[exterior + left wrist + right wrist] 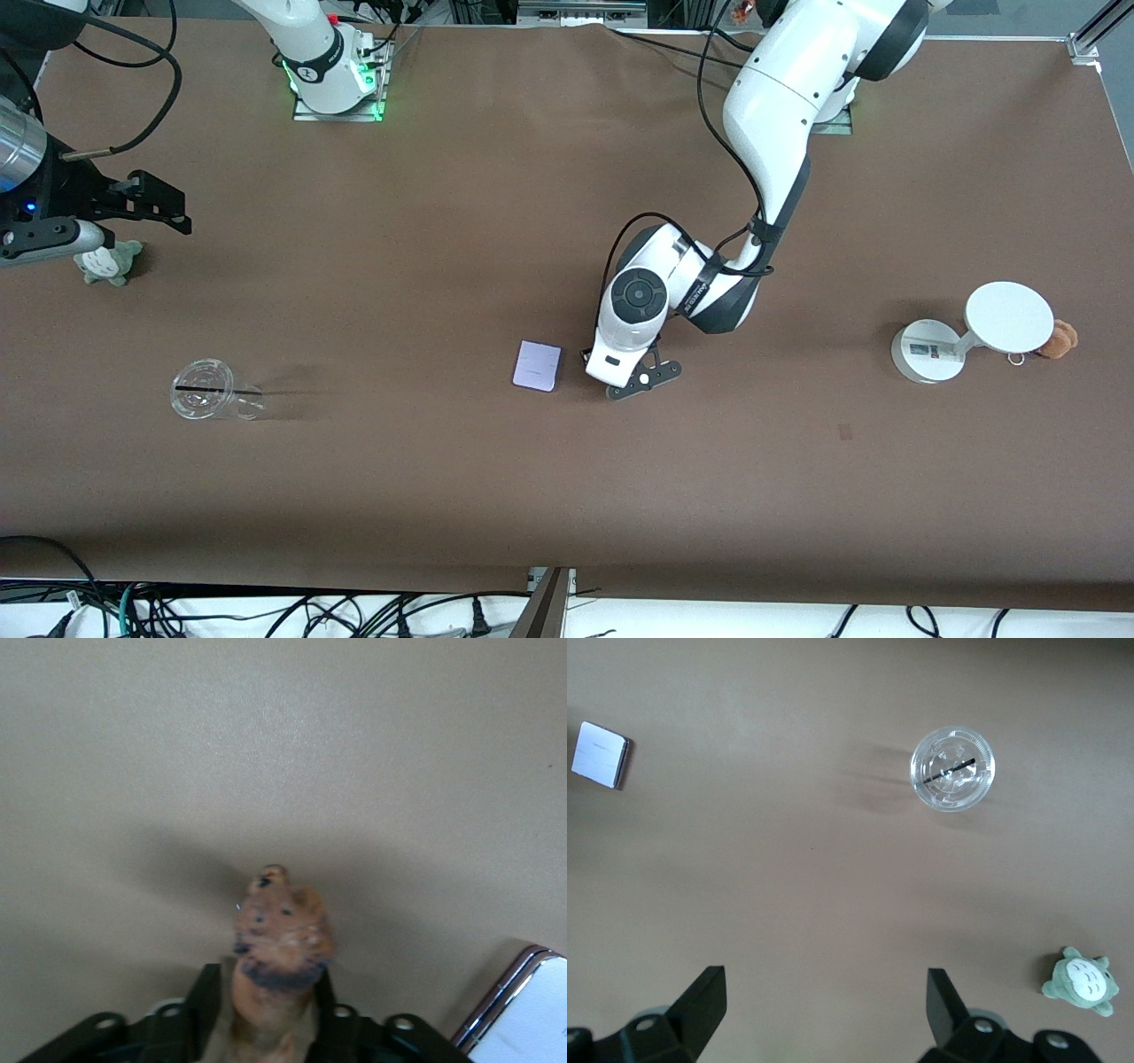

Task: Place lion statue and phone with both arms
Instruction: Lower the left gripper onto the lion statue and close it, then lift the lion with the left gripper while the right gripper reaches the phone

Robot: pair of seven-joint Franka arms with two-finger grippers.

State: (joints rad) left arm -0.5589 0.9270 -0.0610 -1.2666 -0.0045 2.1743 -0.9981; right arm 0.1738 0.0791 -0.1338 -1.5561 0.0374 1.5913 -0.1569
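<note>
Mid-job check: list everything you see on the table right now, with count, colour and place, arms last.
lion statue: one, orange-brown, held in the left gripper beside the phone.
phone: one, pale lavender, flat on the table near its middle.
clear cup: one, transparent with a dark straw, toward the right arm's end.
plush toy: one, grey-green, toward the right arm's end, farther from the front camera than the cup.
round-disc stand: one, white, toward the left arm's end.
brown plush: one, beside the stand.
left gripper: shut on the lion.
right gripper: open, above the table near the plush toy.

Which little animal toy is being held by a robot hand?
The lion statue, pinched in the left gripper beside the phone. The grey-green plush and brown plush sit untouched.
</note>
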